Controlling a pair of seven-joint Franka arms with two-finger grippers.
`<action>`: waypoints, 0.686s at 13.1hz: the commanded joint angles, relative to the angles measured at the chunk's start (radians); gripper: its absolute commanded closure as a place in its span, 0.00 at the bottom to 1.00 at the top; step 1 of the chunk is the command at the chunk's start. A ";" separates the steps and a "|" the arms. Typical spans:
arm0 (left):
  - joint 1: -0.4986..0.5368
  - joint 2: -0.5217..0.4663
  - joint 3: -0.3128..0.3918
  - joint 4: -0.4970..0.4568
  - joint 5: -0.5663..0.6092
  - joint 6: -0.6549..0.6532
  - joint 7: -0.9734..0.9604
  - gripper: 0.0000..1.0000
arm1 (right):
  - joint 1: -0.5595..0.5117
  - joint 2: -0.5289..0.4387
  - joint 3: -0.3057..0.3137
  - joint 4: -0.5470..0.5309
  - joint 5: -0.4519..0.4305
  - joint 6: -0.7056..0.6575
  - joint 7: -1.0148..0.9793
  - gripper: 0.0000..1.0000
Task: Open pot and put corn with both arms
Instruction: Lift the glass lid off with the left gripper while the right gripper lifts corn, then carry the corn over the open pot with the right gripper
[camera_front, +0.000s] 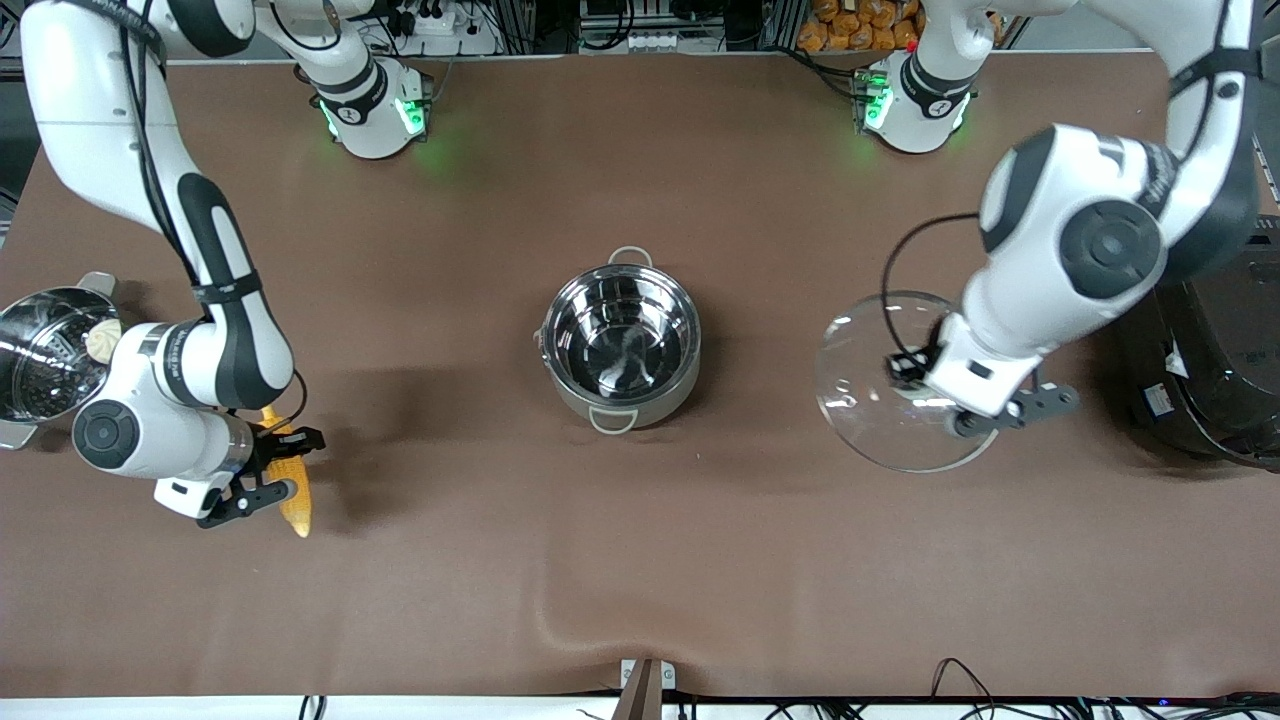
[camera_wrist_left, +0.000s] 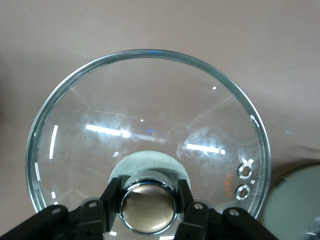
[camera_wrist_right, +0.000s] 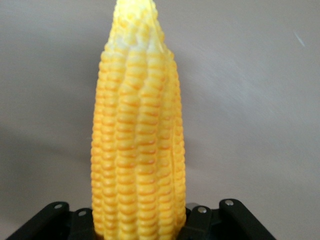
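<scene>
The steel pot (camera_front: 620, 345) stands open and empty at the table's middle, a pale loop handle on each of two sides. My left gripper (camera_front: 935, 395) is shut on the gold knob (camera_wrist_left: 148, 210) of the clear glass lid (camera_front: 860, 370) and holds it over the table between the pot and the black cooker; the lid also shows in the left wrist view (camera_wrist_left: 145, 125). My right gripper (camera_front: 283, 468) is shut on the yellow corn (camera_front: 297, 510) toward the right arm's end of the table, low by the cloth. In the right wrist view the corn (camera_wrist_right: 137, 150) stands out from between my fingers (camera_wrist_right: 137, 225).
A steel pot with a perforated insert (camera_front: 45, 350) and a white bun (camera_front: 100, 340) stands close by the right arm's hand. The large black cooker (camera_front: 1215, 370) stands at the left arm's end. A brown cloth covers the table, with a crease near the front edge (camera_front: 560, 600).
</scene>
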 joint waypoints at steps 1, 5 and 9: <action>0.042 -0.050 -0.016 -0.154 0.000 0.098 0.060 1.00 | 0.092 -0.081 -0.006 -0.010 -0.001 -0.075 -0.021 1.00; 0.077 -0.036 -0.013 -0.311 0.002 0.269 0.062 1.00 | 0.216 -0.168 -0.003 -0.004 -0.001 -0.197 -0.027 1.00; 0.107 -0.036 -0.011 -0.509 0.008 0.521 0.065 1.00 | 0.379 -0.201 -0.003 -0.004 -0.001 -0.198 -0.031 1.00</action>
